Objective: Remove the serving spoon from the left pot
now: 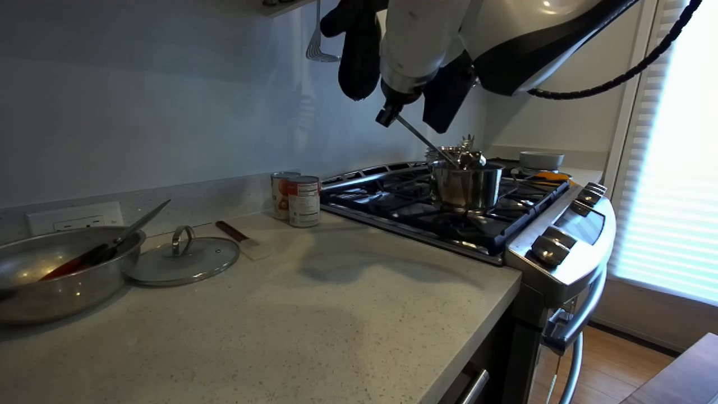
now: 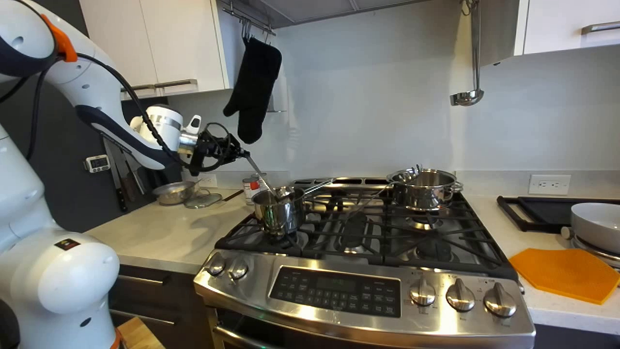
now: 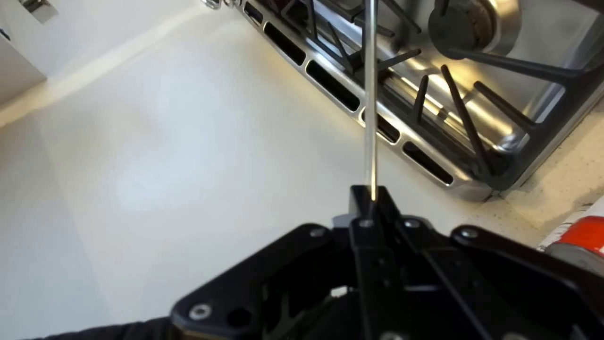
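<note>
The serving spoon is a long, thin metal spoon. Its handle shows in both exterior views (image 1: 416, 134) (image 2: 260, 174) and in the wrist view (image 3: 371, 85). It slants down from my gripper to the left pot, a small shiny steel pot (image 1: 466, 189) (image 2: 280, 216) on the stove's left burner. The spoon's shiny bowl shows at about the pot's rim; how far it sits inside I cannot tell. My gripper (image 1: 388, 116) (image 2: 244, 153) (image 3: 370, 193) is shut on the upper end of the handle, up and to the left of the pot. The pot is out of the wrist view.
A larger steel pot (image 2: 425, 189) with a utensil stands on the back right burner. Two cans (image 1: 303, 202) stand beside the stove. A wide grey pan (image 1: 67, 297), a glass lid (image 1: 185, 264) and a spatula (image 1: 238, 235) lie on the counter. A black mitt (image 2: 254, 87) hangs above.
</note>
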You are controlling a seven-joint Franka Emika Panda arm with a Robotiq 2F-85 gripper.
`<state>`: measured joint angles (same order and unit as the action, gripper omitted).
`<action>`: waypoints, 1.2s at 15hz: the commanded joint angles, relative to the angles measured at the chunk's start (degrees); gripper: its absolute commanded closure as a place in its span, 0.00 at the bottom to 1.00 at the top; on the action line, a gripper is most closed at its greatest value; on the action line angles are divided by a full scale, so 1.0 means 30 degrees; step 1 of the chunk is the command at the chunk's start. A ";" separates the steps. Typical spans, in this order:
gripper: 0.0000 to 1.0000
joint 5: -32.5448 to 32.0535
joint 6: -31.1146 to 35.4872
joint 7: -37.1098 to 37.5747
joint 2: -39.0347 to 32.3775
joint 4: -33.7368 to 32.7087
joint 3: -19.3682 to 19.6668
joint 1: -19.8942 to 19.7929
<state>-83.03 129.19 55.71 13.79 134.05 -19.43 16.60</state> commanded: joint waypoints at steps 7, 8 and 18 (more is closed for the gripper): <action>0.99 -0.1693 -0.2744 -0.6063 -0.0389 -0.2168 -0.1599 0.1622; 0.99 -0.2043 -0.2328 -0.6648 -0.0718 -0.2449 -0.1681 0.1761; 0.99 -0.4200 0.7295 -0.8187 -0.4932 -0.5201 -0.1291 0.2081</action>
<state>-93.12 143.58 32.89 3.30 121.78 -24.06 22.93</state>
